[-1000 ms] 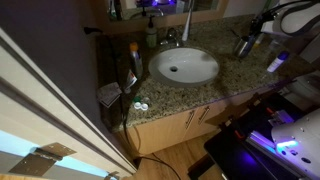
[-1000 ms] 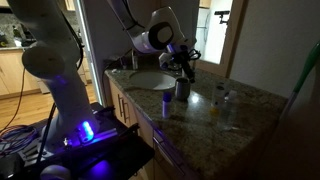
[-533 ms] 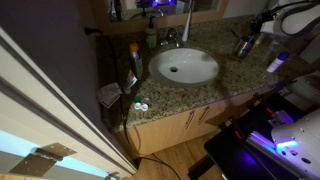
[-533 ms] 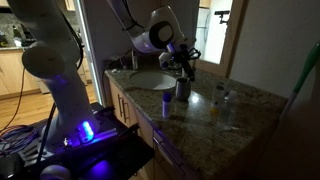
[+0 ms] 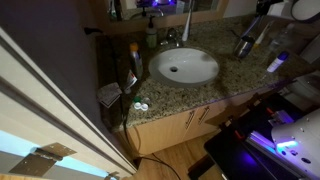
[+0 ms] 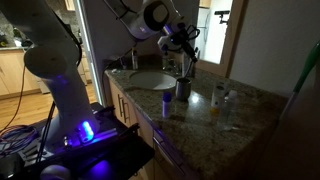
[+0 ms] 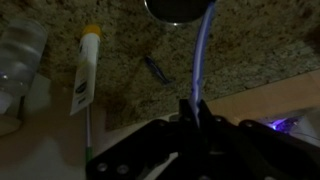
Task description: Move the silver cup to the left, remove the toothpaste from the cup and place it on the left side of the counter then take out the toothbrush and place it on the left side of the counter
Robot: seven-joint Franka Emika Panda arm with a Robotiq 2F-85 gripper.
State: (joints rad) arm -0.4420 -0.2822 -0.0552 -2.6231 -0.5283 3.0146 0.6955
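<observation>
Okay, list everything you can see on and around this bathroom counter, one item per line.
counter: one, speckled brown-grey granite, over light wooden cabinet doors
basin: one, white oval, set in the counter
silver cup: one, dull grey, standing on the counter beside the basin
toothpaste: one, white tube with a yellowish end, standing upright on the counter
toothbrush: one, thin pale stick, running from the cup's mouth up to the end effector
white bottle: one, white with a purple-lit cap, near the counter's front edge
soap bottle: one, greenish, behind the basin
end effector: one, dark, raised above the cup, closed on the toothbrush
</observation>
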